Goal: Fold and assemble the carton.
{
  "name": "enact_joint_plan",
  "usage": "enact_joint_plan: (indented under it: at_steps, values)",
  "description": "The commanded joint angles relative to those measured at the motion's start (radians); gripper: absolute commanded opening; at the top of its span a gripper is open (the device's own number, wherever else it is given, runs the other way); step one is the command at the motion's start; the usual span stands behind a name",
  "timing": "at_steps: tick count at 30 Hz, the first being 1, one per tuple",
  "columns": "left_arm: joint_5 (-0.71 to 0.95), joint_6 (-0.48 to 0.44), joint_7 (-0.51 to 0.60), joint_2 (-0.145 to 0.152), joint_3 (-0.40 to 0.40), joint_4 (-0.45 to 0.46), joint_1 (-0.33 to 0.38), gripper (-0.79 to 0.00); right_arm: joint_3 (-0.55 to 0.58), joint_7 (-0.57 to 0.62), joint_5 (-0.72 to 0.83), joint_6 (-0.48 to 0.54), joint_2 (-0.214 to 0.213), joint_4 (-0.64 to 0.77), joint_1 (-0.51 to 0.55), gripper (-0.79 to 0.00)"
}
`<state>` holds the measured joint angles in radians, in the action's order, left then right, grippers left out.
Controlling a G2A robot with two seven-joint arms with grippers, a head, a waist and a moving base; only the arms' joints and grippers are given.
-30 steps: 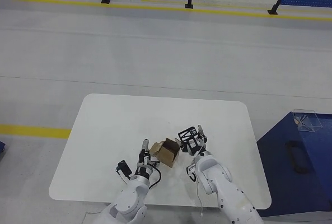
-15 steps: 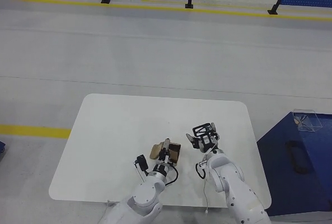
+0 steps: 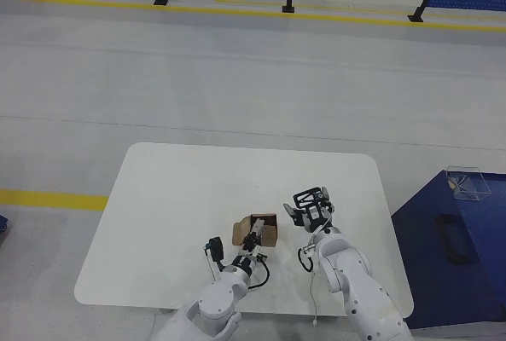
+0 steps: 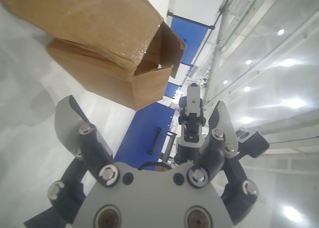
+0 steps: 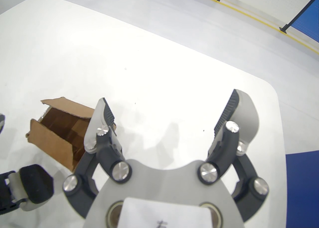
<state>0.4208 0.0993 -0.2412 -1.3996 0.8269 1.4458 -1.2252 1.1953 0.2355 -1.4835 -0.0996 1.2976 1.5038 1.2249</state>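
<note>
Carton upright, mouth upward.

The carton [image 4: 94,27] ran off the frame's edge in the left wrist view, one end out of sight, and its folded flaps [image 4: 172,47] hid most of its inside. In the right wrist view a finger [image 5: 99,124] of the right gripper [image 5: 169,100] covered the carton's near corner, and the left gripper [image 5: 25,189] beside the carton was cut by the edge. In the top view, whether that gripper touched the carton was too small to tell.
</note>
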Motion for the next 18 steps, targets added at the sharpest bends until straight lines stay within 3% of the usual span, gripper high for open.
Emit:
enact_joint_plan:
  at_steps: [1, 5, 15, 18]
  values:
    - [-0.025, -0.001, -0.008, 0.027, 0.084, 0.151, -0.106, 0.0, -0.01, -0.037, -0.035, -0.047, 0.003, 0.004, 0.006, 0.0]
    - [-0.043, -0.049, 0.012, 0.056, 0.201, 0.302, -0.253, 0.0, -0.029, -0.067, 0.015, -0.084, 0.017, -0.018, -0.021, 0.0]
    - [0.002, -0.033, 0.015, 0.052, 0.206, 0.296, -0.244, 0.0, -0.055, -0.083, -0.024, -0.055, 0.02, -0.028, -0.022, 0.0]
    - [0.062, -0.066, 0.004, 0.038, 0.185, 0.245, -0.229, 0.0, -0.079, -0.103, -0.053, -0.081, 0.026, -0.052, -0.021, 0.0]
